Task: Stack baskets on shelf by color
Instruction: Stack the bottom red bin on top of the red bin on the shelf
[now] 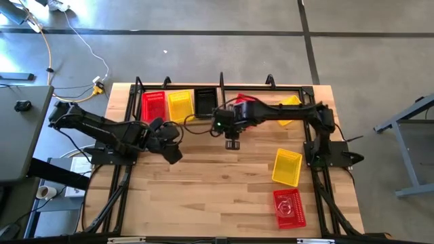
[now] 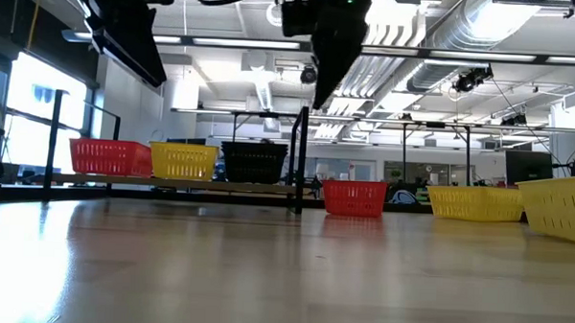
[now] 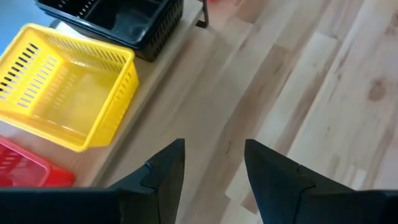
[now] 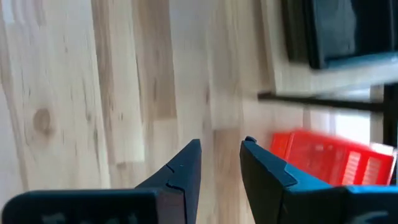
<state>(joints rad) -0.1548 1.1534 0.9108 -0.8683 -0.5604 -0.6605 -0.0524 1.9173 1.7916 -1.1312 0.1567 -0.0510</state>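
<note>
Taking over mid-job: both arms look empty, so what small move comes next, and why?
Probably swing the right gripper toward the yellow basket at the table's right side. Its fingers are empty, and that basket is still on the table; red, yellow and black ones already sit on the shelf's left half.

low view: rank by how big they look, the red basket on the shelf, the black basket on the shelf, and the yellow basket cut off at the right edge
1. Yellow basket at the right edge, though nearness to the camera inflates it.
2-3. Red shelf basket and black shelf basket look alike; no ranking between them.
</note>
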